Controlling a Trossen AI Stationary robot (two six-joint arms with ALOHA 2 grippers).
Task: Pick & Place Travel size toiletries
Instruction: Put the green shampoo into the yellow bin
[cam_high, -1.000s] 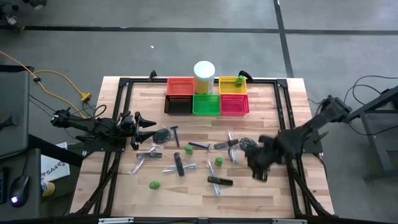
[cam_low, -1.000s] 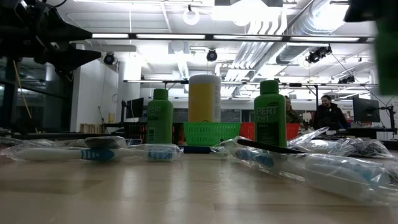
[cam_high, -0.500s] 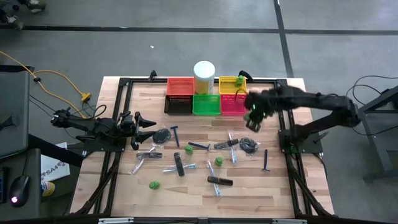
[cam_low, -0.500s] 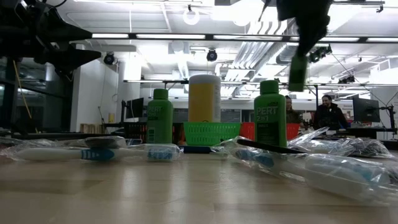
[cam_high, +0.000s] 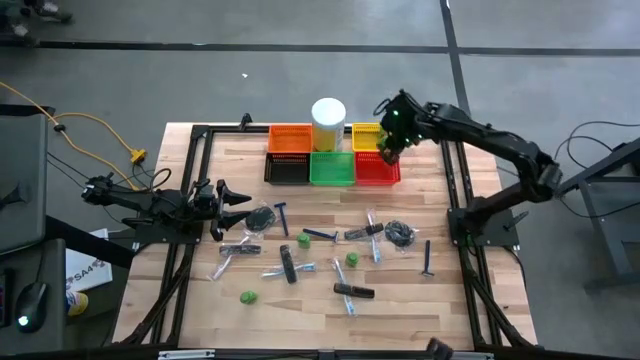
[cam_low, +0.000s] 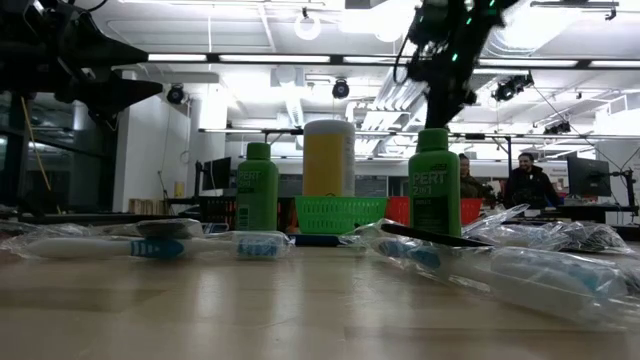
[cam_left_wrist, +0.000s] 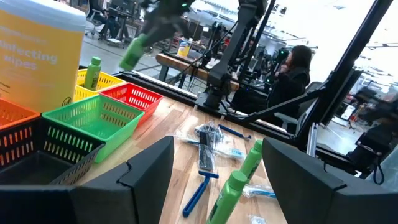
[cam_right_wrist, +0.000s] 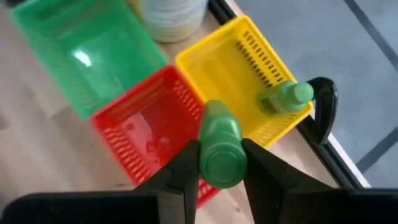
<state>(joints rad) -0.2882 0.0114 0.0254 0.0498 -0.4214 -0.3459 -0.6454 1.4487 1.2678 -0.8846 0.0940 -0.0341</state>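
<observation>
My right gripper (cam_high: 392, 140) hangs over the far-right baskets, shut on a small green bottle (cam_right_wrist: 219, 146). The bottle hangs above the shared edge of the red basket (cam_right_wrist: 146, 134) and the yellow basket (cam_right_wrist: 239, 68), where another green bottle (cam_right_wrist: 285, 99) lies. More toiletries lie on the wooden table: green bottles (cam_high: 352, 260), a blue razor (cam_high: 283, 213), wrapped toothbrushes (cam_high: 375, 240) and black sticks (cam_high: 355, 291). My left gripper (cam_high: 238, 195) waits open and level at the table's left side, touching nothing. My right gripper pinches the green bottle between its two fingers (cam_right_wrist: 186, 163), on the two sides of the end nearest the wrist (cam_right_wrist: 221, 163). The fingers slant down from above. The bottle reaches down past the fingertips, lifted clear of the baskets, and in the left wrist view it hangs tilted (cam_left_wrist: 134, 53).
A tall white cylinder (cam_high: 328, 122) stands between the orange basket (cam_high: 289, 138) and the yellow one. A black basket (cam_high: 287, 168) and a green basket (cam_high: 332, 167) sit in front. A black frame rail (cam_high: 455, 170) runs along the table's edges. A person (cam_low: 528, 185) sits beyond the table.
My right gripper has swung from the table's right side, near the front, toward the far edge and a little left. It has carried the green bottle clear of the table to above the red and yellow baskets. It has also turned about its own axis on the way.
</observation>
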